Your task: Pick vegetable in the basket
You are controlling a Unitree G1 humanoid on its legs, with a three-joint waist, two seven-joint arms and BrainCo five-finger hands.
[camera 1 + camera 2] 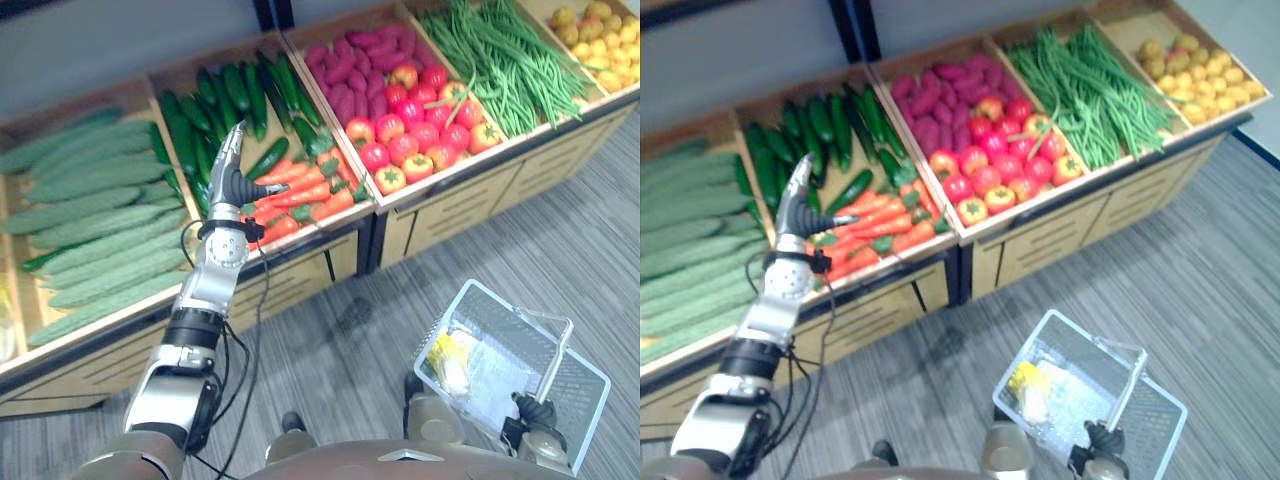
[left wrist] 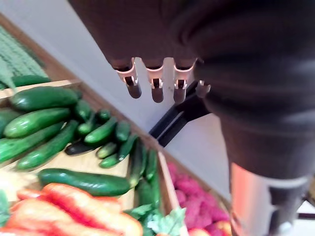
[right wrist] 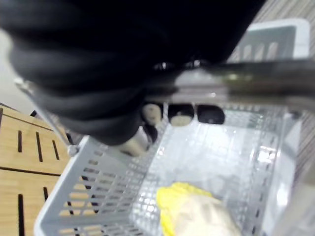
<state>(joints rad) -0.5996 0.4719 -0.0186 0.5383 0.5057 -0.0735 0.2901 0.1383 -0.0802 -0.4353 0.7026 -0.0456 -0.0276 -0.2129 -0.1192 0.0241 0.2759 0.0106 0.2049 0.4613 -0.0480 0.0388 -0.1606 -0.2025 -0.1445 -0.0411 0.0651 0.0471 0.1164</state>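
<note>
Where the bench [image 1: 455,212] begins at the far left, its first wooden bin is piled with long pale green cucumbers [image 1: 95,205]. The next bin holds short dark cucumbers [image 1: 215,100] at the back and carrots [image 1: 305,195] at the front. The left hand [image 1: 233,186] hangs above this bin, over the spot where the two kinds meet. Its fingers are straight, its thumb stands out to the side, and it grasps nothing; it touches nothing in the bin. One dark cucumber lies just beside the thumb, against the carrots.

Further right, a bin carries purple roots [image 1: 345,62] behind red tomatoes [image 1: 418,130]. After that come green beans [image 1: 500,60] and then small yellow produce [image 1: 600,40] at the far end.

Low on the right, over the grey striped floor, the right hand [image 3: 182,114] is clenched around the metal handle [image 3: 256,81] of a pale plastic basket [image 1: 582,395]. A yellow and white vegetable lies inside it.
</note>
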